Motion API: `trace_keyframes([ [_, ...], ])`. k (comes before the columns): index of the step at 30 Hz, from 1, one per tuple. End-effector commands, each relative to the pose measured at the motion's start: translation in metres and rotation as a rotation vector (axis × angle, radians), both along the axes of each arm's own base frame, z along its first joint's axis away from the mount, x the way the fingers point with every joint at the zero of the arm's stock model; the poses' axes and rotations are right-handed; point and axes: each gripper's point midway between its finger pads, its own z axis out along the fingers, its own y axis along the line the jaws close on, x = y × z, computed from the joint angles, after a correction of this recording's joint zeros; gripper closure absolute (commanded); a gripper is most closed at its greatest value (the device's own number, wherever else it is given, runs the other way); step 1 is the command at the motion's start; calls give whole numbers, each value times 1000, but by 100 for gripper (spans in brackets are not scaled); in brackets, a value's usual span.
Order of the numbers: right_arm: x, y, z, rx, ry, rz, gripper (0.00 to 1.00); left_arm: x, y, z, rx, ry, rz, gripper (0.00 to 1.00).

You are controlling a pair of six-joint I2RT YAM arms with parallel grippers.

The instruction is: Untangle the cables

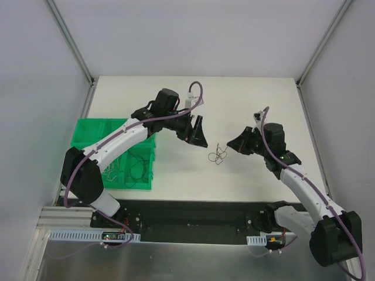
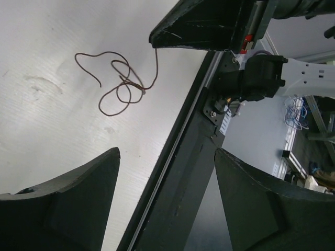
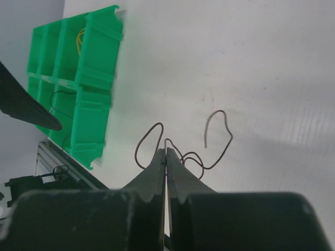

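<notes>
1. The cables [image 1: 218, 155] are seen as a small looped wad hanging over the white tabletop [image 1: 263, 99], at the centre of the top view.
2. One strand is pinched by the shut right jaws, apparently so that the wad is anchored.
3. The left jaws are held wide, just upper left of the wad, presumably readied to pull a loop free.
4. A green bin [image 1: 88, 123] is set at centre left.
</notes>
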Motion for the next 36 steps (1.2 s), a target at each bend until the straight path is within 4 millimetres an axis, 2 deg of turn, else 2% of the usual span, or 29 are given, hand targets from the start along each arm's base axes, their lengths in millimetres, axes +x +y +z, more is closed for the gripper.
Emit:
trace_keyframes([
  [1, 1, 25, 34, 139, -82, 88, 100, -18, -16, 12, -96, -3, -115, 27],
  [6, -3, 32, 47, 190, -92, 96, 100, -22, -22, 2, -71, 0, -123, 26],
  [13, -16, 53, 63, 222, -111, 159, 100, -21, -24, -7, -44, 6, -105, 27],
  [21, -23, 58, 77, 228, -147, 168, 100, -24, -28, -12, -46, 60, -123, 60],
  [25, -26, 60, 84, 236, -164, 172, 100, -29, -30, -16, -47, 107, -149, 69],
  [30, -29, 62, 84, 221, -173, 194, 100, -29, -29, -10, -50, 59, -148, 97],
  [31, -28, 61, 79, 201, -156, 184, 95, -27, -28, -11, -44, 36, -140, 100],
  [36, -18, 38, 28, 31, -23, 58, 61, -28, -25, 1, -56, -4, -128, 100],
])
